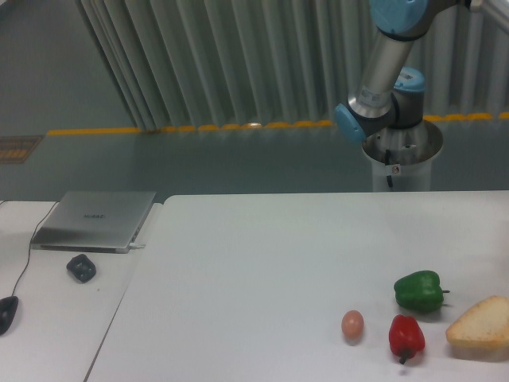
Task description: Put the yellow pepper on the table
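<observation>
Camera view, fixed, looking down across the table [262, 263]: a big white slab, smooth and matte, flat-topped, cut off by the frame at right and bottom. On its right front corner sit four items close together. Green pepper [419, 290], glossy and lobed, with a short dark stem pointing right. Red pepper [406, 336], glossy, narrower, stem pointing down toward the frame edge, just in front of the green one. Egg [352, 324], small, smooth, pinkish-tan oval, just left of the red pepper. Bread piece [479, 328], pale, porous-looking, crusty, wedge-shaped, right end cut off by the frame.

Smaller white desk [56, 318] butts against the table's left side. On it: closed silver laptop [95, 220], flat brushed metal; a small dark lumpy object [81, 267], blurry, identity unclear; a dark mouse [6, 312], half cut off at left, with a thin cable running up.

Robot arm [390, 72], metal grey tube with light blue joint caps, rises from a round white pedestal [400, 163] behind the table and leaves the frame at top right. Pincer is out of frame, so its opening and contents can't be told. Yellow pepper isn't visible anywhere in this view; location unknown.
</observation>
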`<state>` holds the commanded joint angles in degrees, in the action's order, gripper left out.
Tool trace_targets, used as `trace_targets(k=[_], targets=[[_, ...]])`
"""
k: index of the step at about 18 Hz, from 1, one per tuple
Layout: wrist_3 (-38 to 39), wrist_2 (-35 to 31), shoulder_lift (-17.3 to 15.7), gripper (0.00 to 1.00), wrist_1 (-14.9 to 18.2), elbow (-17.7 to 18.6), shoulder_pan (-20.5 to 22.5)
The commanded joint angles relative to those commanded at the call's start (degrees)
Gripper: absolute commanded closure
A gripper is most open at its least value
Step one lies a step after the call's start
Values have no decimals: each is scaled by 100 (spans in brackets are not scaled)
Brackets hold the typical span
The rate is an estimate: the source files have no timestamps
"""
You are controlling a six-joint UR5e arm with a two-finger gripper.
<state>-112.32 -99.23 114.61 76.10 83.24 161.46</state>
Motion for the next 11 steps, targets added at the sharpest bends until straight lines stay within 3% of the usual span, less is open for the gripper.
trace_targets(k=[9,11], targets=[[166,553,-70,81,643,-484,-70],[351,589,-79,81,931,-711,-210]])
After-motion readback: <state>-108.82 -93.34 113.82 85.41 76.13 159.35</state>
